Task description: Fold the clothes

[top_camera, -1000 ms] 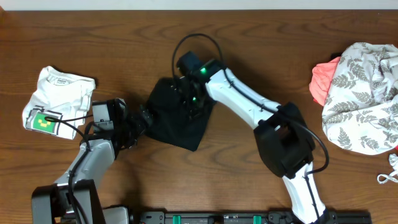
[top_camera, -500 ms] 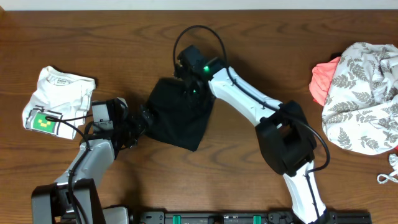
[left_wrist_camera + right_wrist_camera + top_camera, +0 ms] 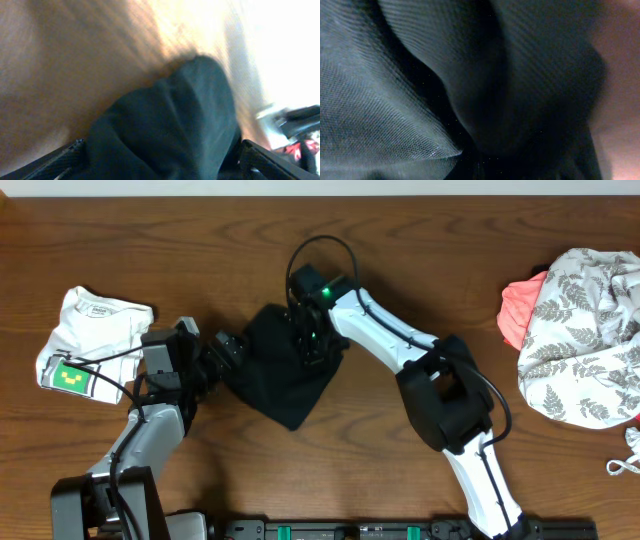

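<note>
Jaws of the left gripper [image 3: 222,350] stand wide apart at the left corner of the clothes [image 3: 285,375]. In the left wrist view a rounded bulge of the black cloth [image 3: 175,130] sits between the two dark fingertips [image 3: 62,156]; whether either one touches it is not clear. The right gripper [image 3: 313,352] points down into the far right part of the same garment with its jaws together. Its wrist view is filled with bunched black fabric [image 3: 420,90], so I cannot tell whether a fold is caught between them.

No writing can be read anywhere. A small print inside the neck of the white garment [image 3: 105,320] is too small to make out. At its near end there is a green tag with yellow blocks [image 3: 68,377], with no letters legible.

The clothes lie near the middle of the worktop [image 3: 450,240], a brown wood-grain surface. They are a soft, matte black piece folded into a rough diamond, one corner pointing near, and a fine mesh weave shows close up. The white garment lies folded at the left. At the right edge sits a crumpled heap of pale leaf-print cloth [image 3: 590,330] with a coral cloth [image 3: 520,310] beside it.
</note>
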You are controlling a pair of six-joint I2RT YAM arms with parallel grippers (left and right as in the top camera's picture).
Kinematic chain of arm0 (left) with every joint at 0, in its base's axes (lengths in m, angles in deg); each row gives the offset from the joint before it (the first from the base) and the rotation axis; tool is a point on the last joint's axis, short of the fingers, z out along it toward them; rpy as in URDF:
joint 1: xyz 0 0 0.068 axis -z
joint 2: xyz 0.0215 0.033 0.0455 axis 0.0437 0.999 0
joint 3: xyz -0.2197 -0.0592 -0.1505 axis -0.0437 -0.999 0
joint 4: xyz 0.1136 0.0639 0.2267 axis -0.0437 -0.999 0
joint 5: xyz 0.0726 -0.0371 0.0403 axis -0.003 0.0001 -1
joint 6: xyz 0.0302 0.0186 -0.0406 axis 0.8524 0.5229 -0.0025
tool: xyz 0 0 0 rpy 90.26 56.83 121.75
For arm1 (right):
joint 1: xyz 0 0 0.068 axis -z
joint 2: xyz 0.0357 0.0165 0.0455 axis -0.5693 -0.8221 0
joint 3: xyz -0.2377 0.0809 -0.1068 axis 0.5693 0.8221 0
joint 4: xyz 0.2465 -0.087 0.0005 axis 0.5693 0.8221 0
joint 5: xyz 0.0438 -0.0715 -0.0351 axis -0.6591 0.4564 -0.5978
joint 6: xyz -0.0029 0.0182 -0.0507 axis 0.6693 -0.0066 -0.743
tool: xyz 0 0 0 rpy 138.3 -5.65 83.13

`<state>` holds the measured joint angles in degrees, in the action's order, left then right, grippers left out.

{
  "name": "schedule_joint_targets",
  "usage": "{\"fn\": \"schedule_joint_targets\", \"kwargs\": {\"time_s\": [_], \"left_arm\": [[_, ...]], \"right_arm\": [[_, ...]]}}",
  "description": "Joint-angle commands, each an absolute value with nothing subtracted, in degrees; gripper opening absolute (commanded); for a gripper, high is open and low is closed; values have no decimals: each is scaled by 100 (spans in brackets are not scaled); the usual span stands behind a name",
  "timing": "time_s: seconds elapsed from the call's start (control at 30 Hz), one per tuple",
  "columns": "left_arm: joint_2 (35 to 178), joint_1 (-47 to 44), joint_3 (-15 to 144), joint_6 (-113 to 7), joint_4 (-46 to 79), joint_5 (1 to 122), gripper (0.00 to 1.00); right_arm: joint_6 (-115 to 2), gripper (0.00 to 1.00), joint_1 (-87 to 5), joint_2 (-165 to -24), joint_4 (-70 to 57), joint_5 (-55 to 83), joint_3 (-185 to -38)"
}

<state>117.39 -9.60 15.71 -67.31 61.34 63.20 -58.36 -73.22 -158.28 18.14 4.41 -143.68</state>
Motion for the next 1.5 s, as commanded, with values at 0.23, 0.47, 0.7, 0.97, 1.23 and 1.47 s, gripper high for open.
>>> {"fn": "schedule_joint_targets", "kwargs": {"time_s": [0.23, 0.47, 0.7, 0.97, 1.23, 1.47], "left_arm": [[11780, -993, 1693, -6628, 6379, 6277, 92], [11708, -1423, 1759, -6403, 5951, 6296, 88], [11700, -2083, 1759, -6036, 5426, 6323, 89], [11706, -2029, 1752, -5902, 4639, 6528, 92], [11717, -1939, 1652, -5843, 4442, 6486, 99], [12034, -1939, 1647, -5773, 4440, 6545, 99]], "right_arm": [[-4304, 1, -7836, -16366, 1934, -131, -14097], [-4867, 2, -7442, -16008, 1904, -42, -14210], [-5689, 3, -6940, -14983, 1954, -46, -14210], [-6452, 5, -6944, -14506, 1622, 9, -14208], [-6500, 4, -7082, -14849, 1381, 24, -14206], [-6500, 4, -7198, -15031, 1235, 131, -14202]]}}
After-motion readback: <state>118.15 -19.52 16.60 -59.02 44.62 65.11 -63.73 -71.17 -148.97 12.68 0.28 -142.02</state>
